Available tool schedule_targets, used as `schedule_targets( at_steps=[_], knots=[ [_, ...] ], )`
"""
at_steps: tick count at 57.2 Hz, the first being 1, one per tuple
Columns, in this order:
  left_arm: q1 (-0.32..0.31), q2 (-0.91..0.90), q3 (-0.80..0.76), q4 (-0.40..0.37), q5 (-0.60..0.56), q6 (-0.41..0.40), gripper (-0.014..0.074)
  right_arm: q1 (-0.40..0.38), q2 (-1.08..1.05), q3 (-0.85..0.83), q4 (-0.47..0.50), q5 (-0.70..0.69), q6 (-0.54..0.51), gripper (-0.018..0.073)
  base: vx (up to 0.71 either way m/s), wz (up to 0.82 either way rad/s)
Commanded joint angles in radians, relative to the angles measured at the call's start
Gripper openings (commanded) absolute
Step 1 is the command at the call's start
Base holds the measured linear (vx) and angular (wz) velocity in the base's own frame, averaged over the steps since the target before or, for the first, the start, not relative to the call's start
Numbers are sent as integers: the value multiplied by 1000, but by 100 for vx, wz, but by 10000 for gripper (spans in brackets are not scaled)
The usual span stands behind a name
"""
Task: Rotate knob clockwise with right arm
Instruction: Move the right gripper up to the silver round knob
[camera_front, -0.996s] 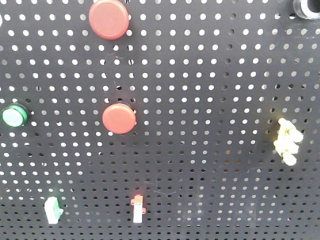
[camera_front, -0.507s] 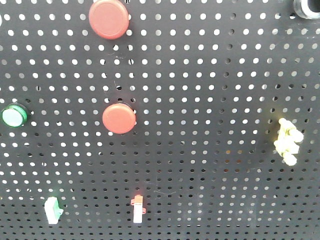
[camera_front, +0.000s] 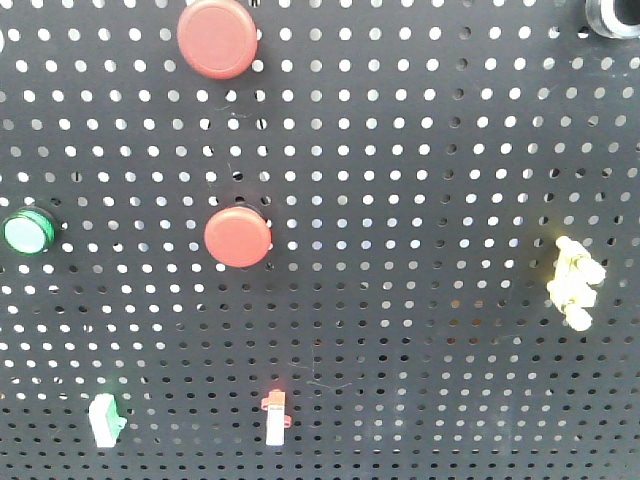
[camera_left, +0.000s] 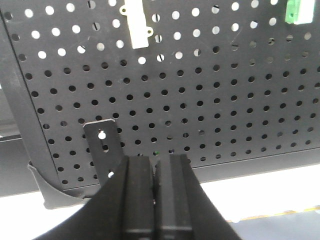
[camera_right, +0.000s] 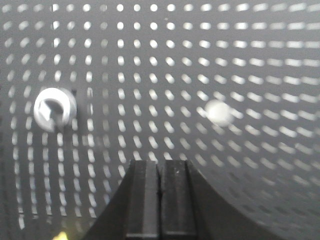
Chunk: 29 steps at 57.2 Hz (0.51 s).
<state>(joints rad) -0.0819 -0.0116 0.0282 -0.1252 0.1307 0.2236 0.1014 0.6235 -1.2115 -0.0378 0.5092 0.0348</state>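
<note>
Now | right hand (camera_right: 160, 167) pressed together, empty | knob (camera_right: 55, 108) up-left of it, apart

In front of me, the black pegboard (camera_front: 420, 150) carries an upper red button (camera_front: 218, 38), a lower red button (camera_front: 237, 237), a green button (camera_front: 27, 232) at left, and the knob (camera_front: 610, 15), cropped top-right.

Matte black left gripper (camera_left: 155, 165), two flat blocky fingers (camera_left: 138, 200) widened into curved shoulders, matte black right gripper (camera_right: 160, 167) shaped alike, a thin seam seen down each middle
</note>
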Motion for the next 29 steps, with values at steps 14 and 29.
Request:
schedule_targets(
  at_steps=[14,29],
  knots=[
    [-8,-16,33,-10,-82,-4,-6,99,169,-35,575,-81,-768,-5,0,0],
    [-8,-16,33,-10,-82,-4,-6,154,204,-35,836,-164,-1318,32,0,0]
  ],
)
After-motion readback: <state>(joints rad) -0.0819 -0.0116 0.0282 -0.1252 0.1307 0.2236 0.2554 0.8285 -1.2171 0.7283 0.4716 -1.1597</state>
